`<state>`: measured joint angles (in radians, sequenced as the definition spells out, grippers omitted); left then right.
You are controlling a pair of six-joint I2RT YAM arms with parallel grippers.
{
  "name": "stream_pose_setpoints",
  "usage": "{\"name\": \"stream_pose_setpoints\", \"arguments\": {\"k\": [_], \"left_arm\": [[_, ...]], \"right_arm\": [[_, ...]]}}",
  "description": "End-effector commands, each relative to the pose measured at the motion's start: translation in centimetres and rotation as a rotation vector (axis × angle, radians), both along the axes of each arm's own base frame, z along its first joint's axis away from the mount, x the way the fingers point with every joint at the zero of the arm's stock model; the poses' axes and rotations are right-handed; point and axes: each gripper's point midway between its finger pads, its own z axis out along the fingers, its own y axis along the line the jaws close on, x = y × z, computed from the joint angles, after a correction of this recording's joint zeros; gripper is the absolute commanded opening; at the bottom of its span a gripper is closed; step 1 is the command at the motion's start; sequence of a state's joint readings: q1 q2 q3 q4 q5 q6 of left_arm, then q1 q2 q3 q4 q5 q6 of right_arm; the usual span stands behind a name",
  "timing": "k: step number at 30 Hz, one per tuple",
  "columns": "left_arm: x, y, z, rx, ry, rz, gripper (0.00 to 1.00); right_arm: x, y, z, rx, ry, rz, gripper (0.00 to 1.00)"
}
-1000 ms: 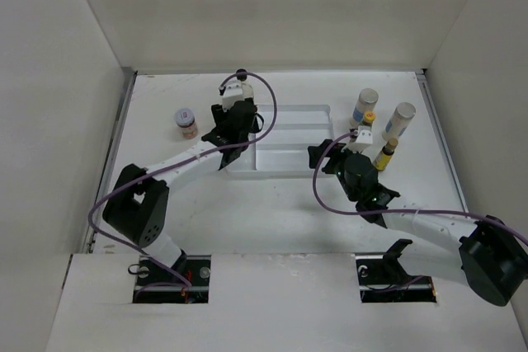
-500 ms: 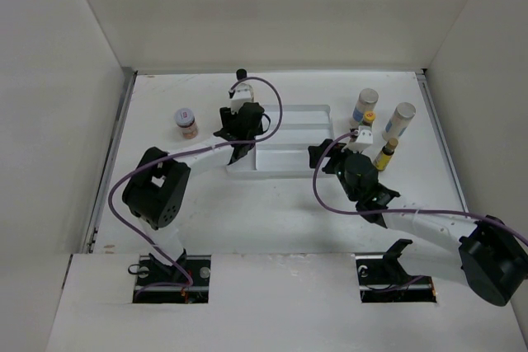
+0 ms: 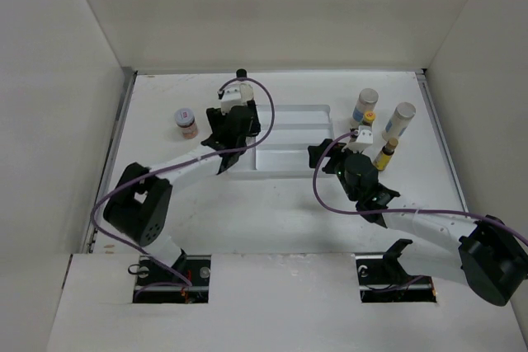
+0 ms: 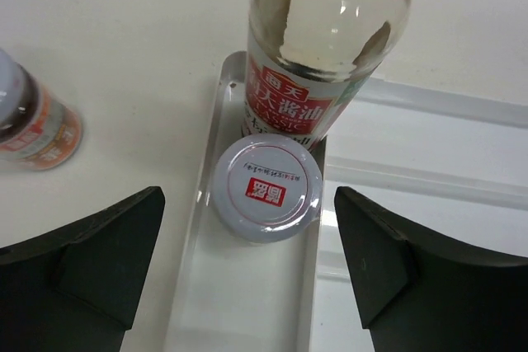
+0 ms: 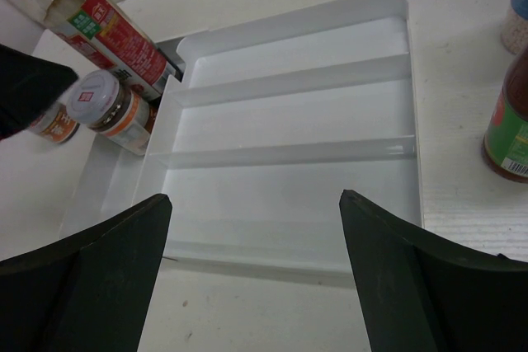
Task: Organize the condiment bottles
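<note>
Grippers both wide open, nothing held in either.

Left gripper (image 4: 247,228): fingers (image 4: 91,261) spread far apart, straddling a short pale-lidded jar (image 4: 266,190) with a clear gap on each side, no contact. Jar upright, squarely between the fingertips, down in the narrow side slot of the white tray (image 4: 186,311). Just beyond the jar, farther from the tool and in the same slot, the clear bottle (image 4: 322,47) with a red label; touching the jar or barely apart, impossible to tell. Out to this tool's left, off the tray on the table (image 4: 124,30), a second jar (image 4: 37,121) with an orange-red label, upright, well apart from the fingers.

Right gripper (image 5: 256,204): fingers (image 5: 91,278) just as wide, only the stepped floor of the tray between and ahead of them. Far ahead and to this tool's left, the clear bottle and the slotted jar at the tray's edge, the second jar partly hidden behind the dark bulk of the other arm. Ahead and to the tool's right, off the tray, a dark bottle (image 5: 507,121) with a green and red label, cut by the frame edge; beyond it a sliver of a pale shaker (image 5: 518,6). From overhead, farther to this tool's right, a yellow-capped bottle (image 3: 386,154) and a silver-lidded shaker (image 3: 401,119), both on the table.
</note>
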<state>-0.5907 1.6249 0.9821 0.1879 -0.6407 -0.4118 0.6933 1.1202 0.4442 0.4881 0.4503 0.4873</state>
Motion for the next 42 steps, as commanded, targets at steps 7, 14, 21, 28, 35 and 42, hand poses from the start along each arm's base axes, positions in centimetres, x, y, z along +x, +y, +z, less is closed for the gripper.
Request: {"name": "stream_pose_setpoints", "arguments": {"k": [7,14,21,28,35,42], "left_arm": [[-3.0,7.8,5.8,-0.087,-0.101,0.179,0.85],[0.9,13.6,3.6,-0.083,0.024,0.331,0.86],[3.8,15.4,1.9,-0.075,0.08,0.374,0.85],[4.1,17.5,0.3,-0.066,0.105,0.422,0.81],[4.8,18.0,-1.3,-0.065,0.132,0.43,0.75],[5.3,18.1,-1.3,-0.069,0.124,0.431,0.63]], "right_arm": [[0.4,0.6,2.5,0.065,-0.066,0.01,0.91],[0.5,0.7,2.3,0.06,-0.06,0.01,0.92],[0.7,0.8,2.1,0.052,-0.055,0.01,0.95],[0.6,0.7,2.2,0.055,-0.056,0.01,0.96],[0.6,0.8,2.1,0.05,-0.053,0.01,0.96],[0.6,0.8,2.2,0.052,-0.055,0.01,0.96]]}}
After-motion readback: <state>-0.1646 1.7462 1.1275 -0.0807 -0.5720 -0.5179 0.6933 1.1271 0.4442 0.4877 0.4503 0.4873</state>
